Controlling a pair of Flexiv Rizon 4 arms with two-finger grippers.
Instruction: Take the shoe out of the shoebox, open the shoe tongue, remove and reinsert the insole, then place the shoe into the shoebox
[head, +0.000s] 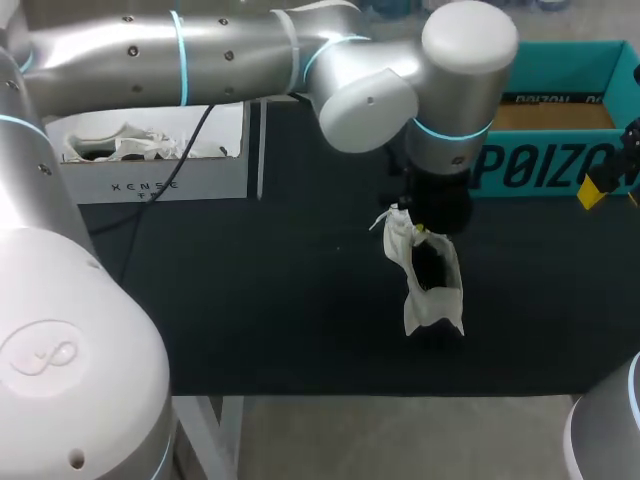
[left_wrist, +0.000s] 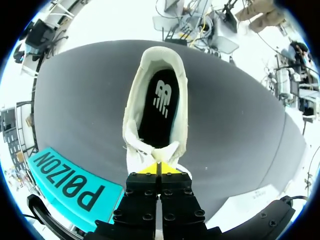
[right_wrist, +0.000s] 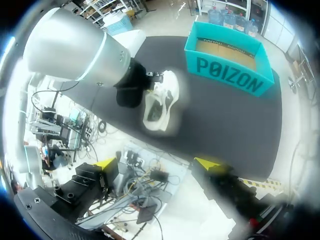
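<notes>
A white shoe with a black insole stands on the dark mat right of the middle. My left arm comes across from the left, and its gripper sits over the shoe's front, shut on the shoe tongue; the yellow tips meet with the white fabric pinched between them. The teal shoebox stands open at the back right, brown inside. My right gripper hangs open and holds nothing, high up on the right, far from the shoe; one yellow fingertip shows in the head view.
A white box at the back left holds another white shoe and paper. The left arm's elbow looms over the mat's middle back. The mat lies bare left of and in front of the shoe.
</notes>
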